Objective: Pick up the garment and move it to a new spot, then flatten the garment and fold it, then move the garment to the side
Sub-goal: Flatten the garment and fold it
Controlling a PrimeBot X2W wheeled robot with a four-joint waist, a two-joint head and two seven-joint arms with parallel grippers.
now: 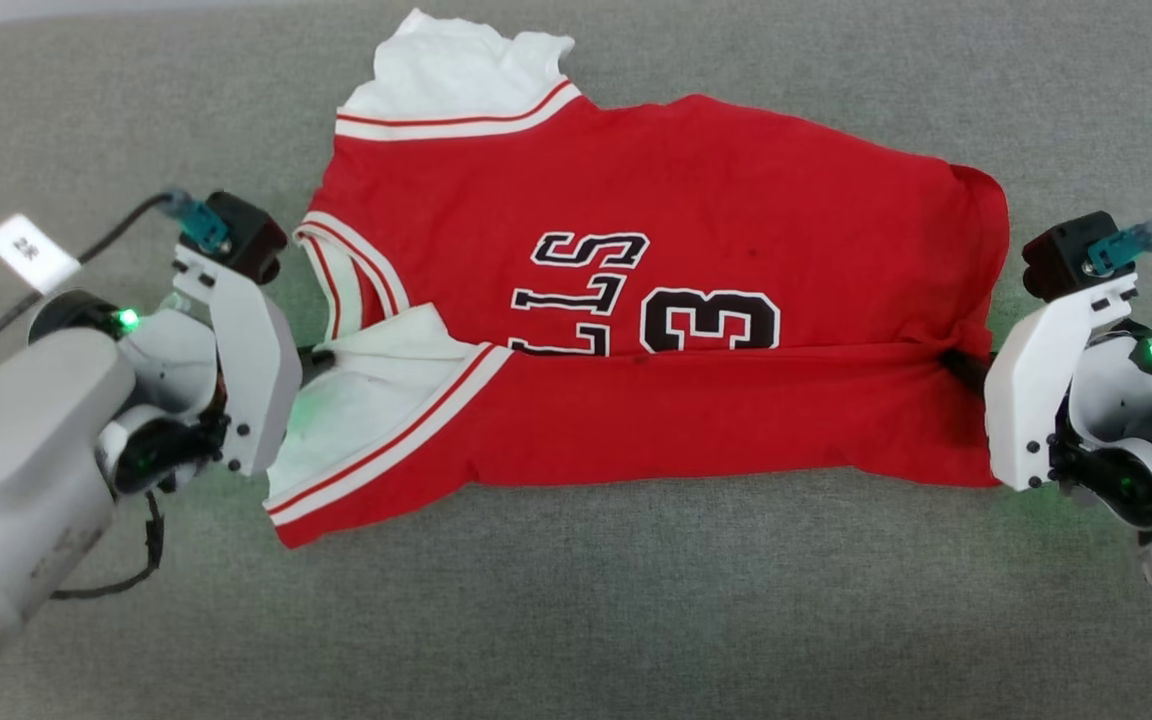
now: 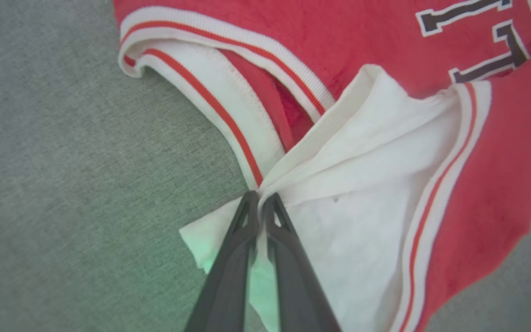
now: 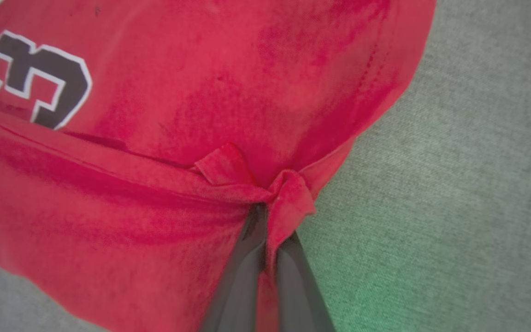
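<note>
Grey woven surface, evenly lit; white tag on the left arm's cable at upper left of the head view.

Obs: the garment lies across the centre of the frame. Its lower flap is doubled up over the black lettering, and the flap's edge runs left to right at mid-height.

Left gripper: fingers almost together, with a fold of white lining pinched at the tips. Right gripper: fingers closed on a bunched knot of red hem at the garment's right end.

Judgement: fold in hand, flap being laid down.
- Keep both ends level and gently taut so the flap edge sets straight.
- Press down before letting go, both ends together.
- The left end looks untidy: lining and striped band splay toward lower left, and the neck opening gapes, so it probably needs a smoothing pass.

Edges/room:
- Bare grey surface runs all along the bottom of the head view and beyond both ends.
- A pale strip at the top left corner may be the surface's far edge; a white sleeve sits near the top of the frame.
- Sideways moves look free, apart from the arms themselves.
</note>
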